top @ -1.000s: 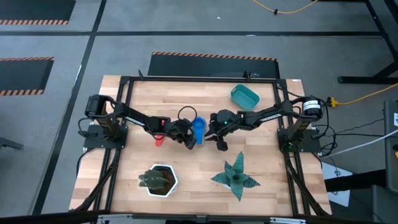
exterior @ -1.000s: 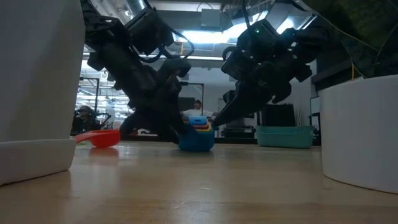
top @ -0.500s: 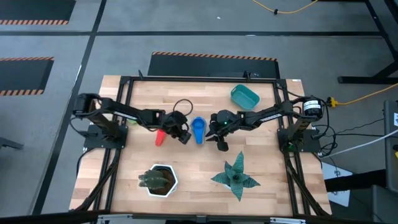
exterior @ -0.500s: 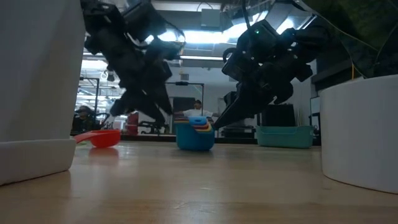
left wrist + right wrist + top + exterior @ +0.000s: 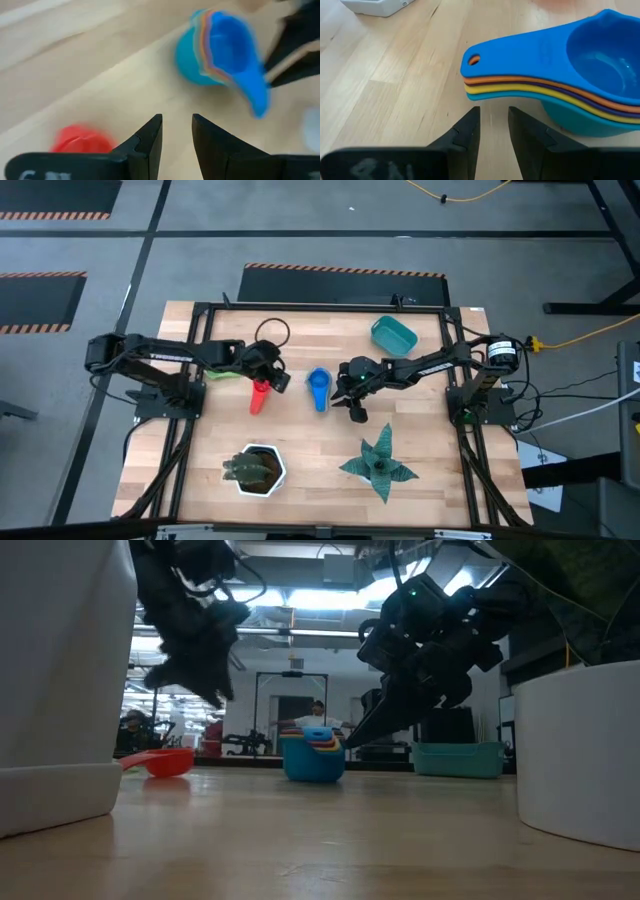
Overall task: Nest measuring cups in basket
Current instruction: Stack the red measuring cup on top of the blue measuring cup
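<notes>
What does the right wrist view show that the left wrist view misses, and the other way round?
Only the right wrist view shows the stacked handles edge-on: blue over orange, purple, yellow and teal, with the hanging hole in the top one. Only the left wrist view shows the red cup lying apart on the table. Both show the nested stack and the viewing arm's own slightly parted, empty fingers.

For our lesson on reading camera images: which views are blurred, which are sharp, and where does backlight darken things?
Left wrist view: the nested cup stack and red cup are smeared. Right wrist view: the stack is crisp. Low view: bright ceiling lights silhouette both arms.
</notes>
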Controlling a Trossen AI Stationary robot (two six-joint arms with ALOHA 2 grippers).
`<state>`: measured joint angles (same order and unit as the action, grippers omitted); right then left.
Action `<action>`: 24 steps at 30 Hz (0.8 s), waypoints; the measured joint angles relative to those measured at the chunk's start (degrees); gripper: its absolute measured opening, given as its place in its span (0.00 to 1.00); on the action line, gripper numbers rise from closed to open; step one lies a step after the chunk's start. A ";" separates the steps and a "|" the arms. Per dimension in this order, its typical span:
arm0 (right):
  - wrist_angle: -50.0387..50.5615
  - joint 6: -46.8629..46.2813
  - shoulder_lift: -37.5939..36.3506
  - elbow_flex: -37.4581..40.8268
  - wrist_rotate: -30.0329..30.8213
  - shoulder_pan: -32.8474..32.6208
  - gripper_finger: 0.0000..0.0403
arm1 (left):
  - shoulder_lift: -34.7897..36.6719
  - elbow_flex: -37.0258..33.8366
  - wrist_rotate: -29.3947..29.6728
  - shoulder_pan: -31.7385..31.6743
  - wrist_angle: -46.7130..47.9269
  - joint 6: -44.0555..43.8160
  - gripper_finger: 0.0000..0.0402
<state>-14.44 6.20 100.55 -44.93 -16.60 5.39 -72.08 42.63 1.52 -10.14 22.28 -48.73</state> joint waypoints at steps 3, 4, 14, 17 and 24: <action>0.03 0.00 -0.02 0.00 0.00 0.00 0.26 | 1.27 0.01 2.06 -0.10 4.67 -0.02 0.24; 0.03 0.00 -0.02 0.00 0.00 0.00 0.26 | 1.27 0.02 2.57 -0.10 6.19 -0.02 0.25; 0.07 0.04 -0.02 0.00 0.02 0.00 0.26 | -2.31 -0.04 6.08 1.35 10.46 -0.15 0.25; 0.05 0.04 -0.02 0.02 0.02 0.00 0.26 | -4.52 -0.04 6.33 1.75 10.37 -0.20 0.25; 0.07 0.07 -0.02 0.02 0.02 0.00 0.26 | -9.19 -0.04 6.31 2.48 10.04 -0.36 0.25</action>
<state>-14.37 6.26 100.53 -44.91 -16.58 5.39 -81.27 42.59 7.84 -7.66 32.32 -49.09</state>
